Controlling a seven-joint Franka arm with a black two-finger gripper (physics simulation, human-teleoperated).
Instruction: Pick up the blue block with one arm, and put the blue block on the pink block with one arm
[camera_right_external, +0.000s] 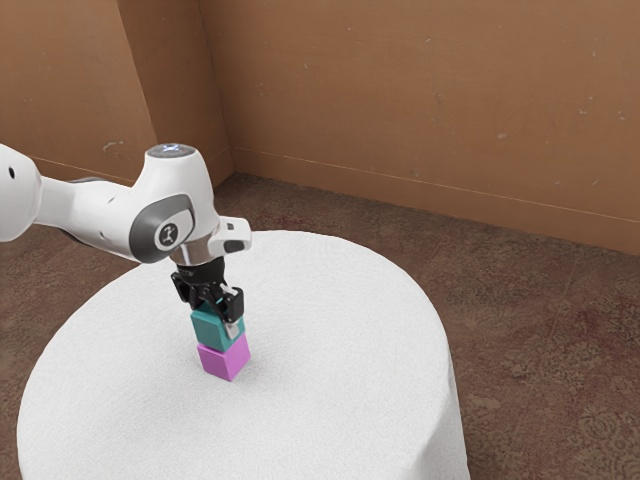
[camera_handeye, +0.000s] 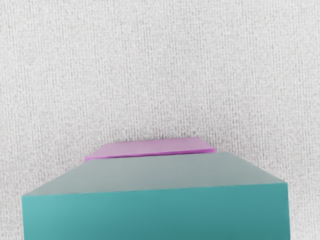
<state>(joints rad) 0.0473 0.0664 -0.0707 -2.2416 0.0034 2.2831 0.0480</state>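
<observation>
- Between the jaws of the black gripper (camera_right_external: 216, 311), closed on its two sides, the blue block (camera_right_external: 208, 328) sits atop the pink block (camera_right_external: 224, 358).
- It looks rigid, light and smooth; its flat sides suit gripping.

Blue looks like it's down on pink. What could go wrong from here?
1. The blue block seems to sit a bit turned and offset on the pink block. In the wrist view, pink shows past one edge of it, so it might tip or slide when left alone.
2. The hand is close over the blue block. Pulling away at an angle could drag it and topple the stack onto the table.
</observation>
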